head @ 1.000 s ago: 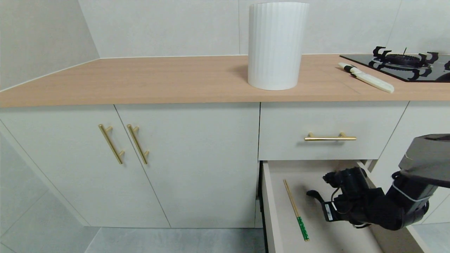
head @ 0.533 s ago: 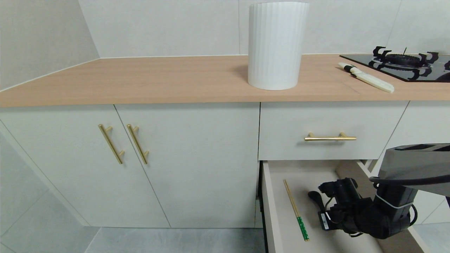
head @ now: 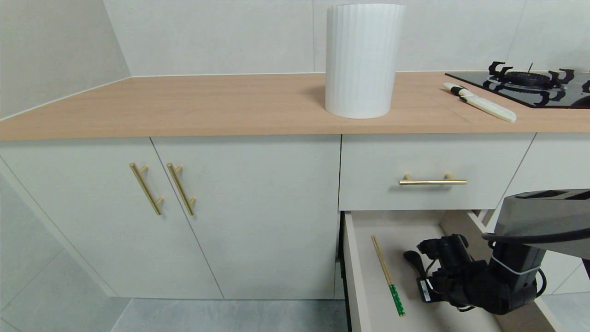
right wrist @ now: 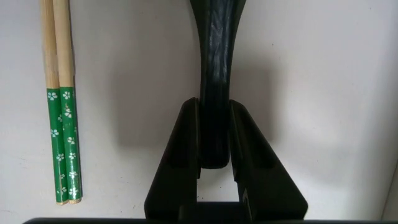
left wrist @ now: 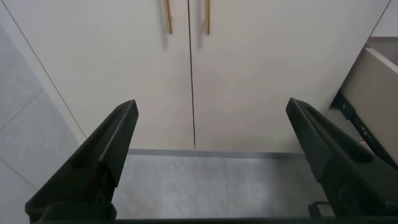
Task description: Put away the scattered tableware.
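A black spoon (head: 411, 257) (right wrist: 214, 56) lies in the open lower drawer (head: 352, 267), and my right gripper (head: 423, 273) (right wrist: 214, 106) is shut on its handle down inside the drawer. A pair of wooden chopsticks (head: 388, 276) (right wrist: 59, 124) with green flowered ends lies on the drawer floor just left of the spoon. A white knife (head: 481, 102) with a black band rests on the wooden counter near the stove. My left gripper (left wrist: 211, 109) is open, hanging low in front of the cabinet doors (left wrist: 249, 68) with nothing between its fingers.
A tall white ribbed container (head: 362, 60) stands on the counter above the drawers. A black gas hob (head: 530, 83) sits at the far right. The upper drawer (head: 433, 170) with its gold handle is closed. Grey tiled floor lies below the cabinets.
My right arm has sunk lower and a little left into the drawer, carrying the black spoon down toward the drawer floor. It has barely moved over the last half second.
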